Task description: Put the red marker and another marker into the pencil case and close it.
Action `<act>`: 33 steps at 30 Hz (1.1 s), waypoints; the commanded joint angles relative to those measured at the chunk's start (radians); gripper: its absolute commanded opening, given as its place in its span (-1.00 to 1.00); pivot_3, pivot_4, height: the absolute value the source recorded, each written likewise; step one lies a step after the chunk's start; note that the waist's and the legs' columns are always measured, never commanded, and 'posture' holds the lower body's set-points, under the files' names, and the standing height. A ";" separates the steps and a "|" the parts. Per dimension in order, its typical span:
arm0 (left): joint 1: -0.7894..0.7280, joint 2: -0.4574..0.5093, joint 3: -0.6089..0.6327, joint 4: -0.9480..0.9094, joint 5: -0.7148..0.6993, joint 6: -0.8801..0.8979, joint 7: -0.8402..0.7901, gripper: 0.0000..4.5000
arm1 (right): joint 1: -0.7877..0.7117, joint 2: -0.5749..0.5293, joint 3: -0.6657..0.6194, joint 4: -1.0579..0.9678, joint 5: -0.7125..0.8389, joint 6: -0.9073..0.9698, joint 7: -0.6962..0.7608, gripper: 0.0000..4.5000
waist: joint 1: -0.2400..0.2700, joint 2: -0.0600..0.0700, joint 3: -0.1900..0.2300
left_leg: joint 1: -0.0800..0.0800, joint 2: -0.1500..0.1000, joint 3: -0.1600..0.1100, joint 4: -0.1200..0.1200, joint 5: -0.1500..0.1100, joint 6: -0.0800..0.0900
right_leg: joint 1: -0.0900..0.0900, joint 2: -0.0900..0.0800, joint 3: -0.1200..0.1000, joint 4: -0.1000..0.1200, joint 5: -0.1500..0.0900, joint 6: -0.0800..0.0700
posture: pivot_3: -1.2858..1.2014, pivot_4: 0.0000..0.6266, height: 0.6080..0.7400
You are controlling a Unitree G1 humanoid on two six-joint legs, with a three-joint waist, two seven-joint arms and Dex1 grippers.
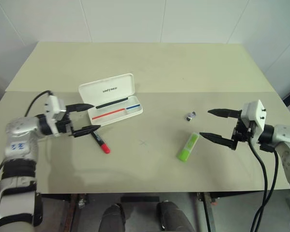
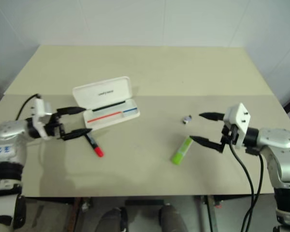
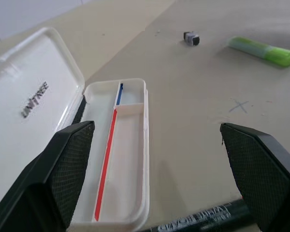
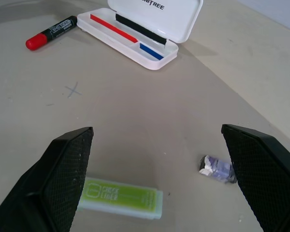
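Two markers lie loose on the bench (image 1: 150, 67), and neither is in the pencil case (image 1: 117, 112) yet. That case sits lid-up toward the far left part of the bench, tray empty. The red marker (image 1: 100, 143) lies just in front of the case's left end, cap pointing to the near edge. The green highlighter (image 1: 188, 147) lies right of centre, well apart from the case, with a small grey scrap (image 1: 191, 116) just beyond it.

Both tools stand spread wide and carry nothing. The left gripper (image 1: 89, 117) hovers by the case's left end, above the red marker's black barrel; the right gripper (image 1: 208, 124) hangs near the highlighter's pale cap.

The step in hand looks like picking up the red marker. It would go best with the fingers straddling the barrel crosswise near its middle, lowered without nudging the tray beside it.

From the left wrist, the marker is cut off at the frame's edge, so its cap is unseen there. What the grey scrap is stays unclear.
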 commanded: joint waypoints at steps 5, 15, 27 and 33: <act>-0.139 -0.053 -0.111 0.154 0.141 -0.057 0.035 0.98 | 0.067 -0.013 -0.087 -0.099 0.030 0.010 -0.051 1.00 | -0.006 -0.001 0.000 | 0.000 0.000 0.000 0.000 0.000 0.000 | 0.000 0.000 0.001 0.000 0.000 0.000 | 0.03 -0.52 1.00; -0.232 -0.084 -0.168 0.311 0.255 -0.115 0.094 0.98 | 0.101 -0.002 -0.097 -0.134 0.030 0.009 -0.090 1.00 | -0.002 -0.001 0.001 | 0.000 0.000 0.000 0.000 0.000 -0.001 | 0.000 0.001 0.001 0.000 0.000 0.001 | 0.03 -0.52 1.00; -0.266 -0.089 -0.214 0.394 0.350 -0.097 0.139 0.27 | 0.089 -0.015 -0.092 -0.114 0.031 0.008 -0.084 1.00 | 0.001 -0.001 0.000 | 0.000 0.000 0.000 0.000 0.000 0.000 | 0.000 0.001 0.002 0.000 0.001 0.002 | 0.03 -0.52 1.00; -0.268 -0.090 -0.208 0.382 0.354 -0.103 0.138 -0.11 | 0.059 -0.015 -0.076 -0.094 0.024 0.004 -0.075 1.00 | 0.003 -0.001 0.000 | 0.000 0.000 0.001 0.000 0.000 0.000 | 0.000 0.000 0.002 0.000 0.001 0.002 | 0.03 -0.52 1.00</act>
